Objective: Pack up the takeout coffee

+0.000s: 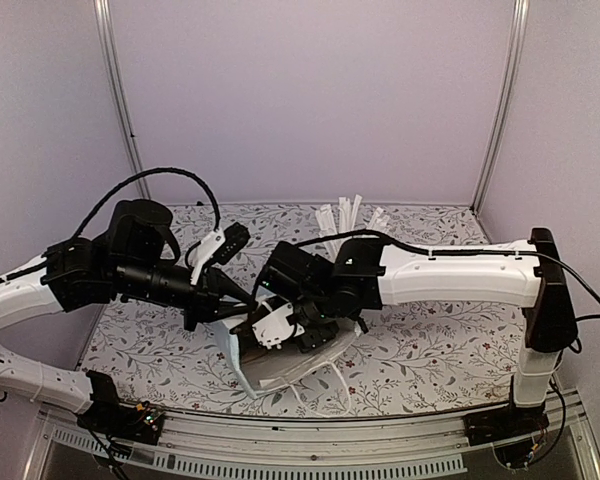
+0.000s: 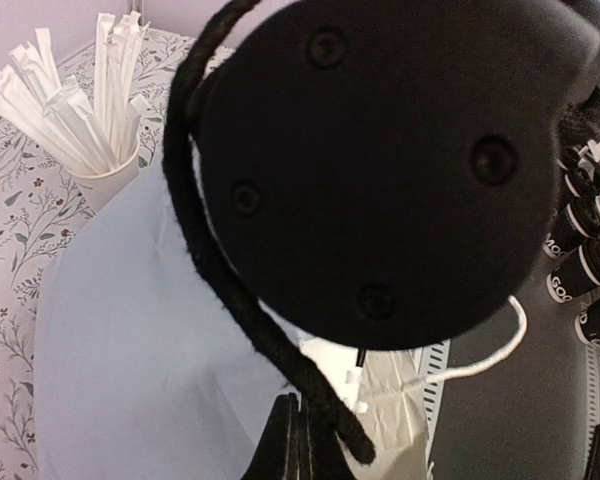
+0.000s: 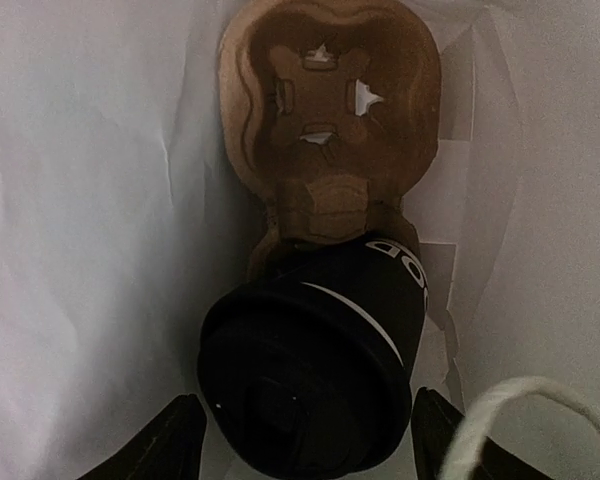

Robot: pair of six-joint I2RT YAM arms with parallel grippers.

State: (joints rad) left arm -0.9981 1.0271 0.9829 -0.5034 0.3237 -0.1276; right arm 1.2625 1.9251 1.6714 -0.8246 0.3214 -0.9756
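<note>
jaws of the right gripper (image 3: 310,425) are seen spread wide, one on each side of the black lid of the takeout coffee (image 3: 315,350) and close against it; whether the lid is gripped or merely flanked cannot be told. jaws of the left gripper (image 2: 295,440) are seen pressed together, and are judged to be pinched on the rim of the white paper bag (image 3: 100,200), whose edge runs down to them in the left wrist view.

the coffee is found inside the bag, seated in the pocket of the brown pulp carrier (image 3: 325,110) closer to the right jaws. the other pocket, deeper in, is shown without a cup. the bag itself is placed on the flowered surface (image 1: 420,340) near the middle, between the two arms.

the coming move is judged to turn on one relation: the cup lies straight ahead of the right jaws, its long axis running along their line of reach, lid toward them and base away in the pocket. the right arm is by far the nearer; the left is kept at the bag's left rim. a straight pull back along that axis is called for, so that the cup is not tipped out of its pocket.
</note>
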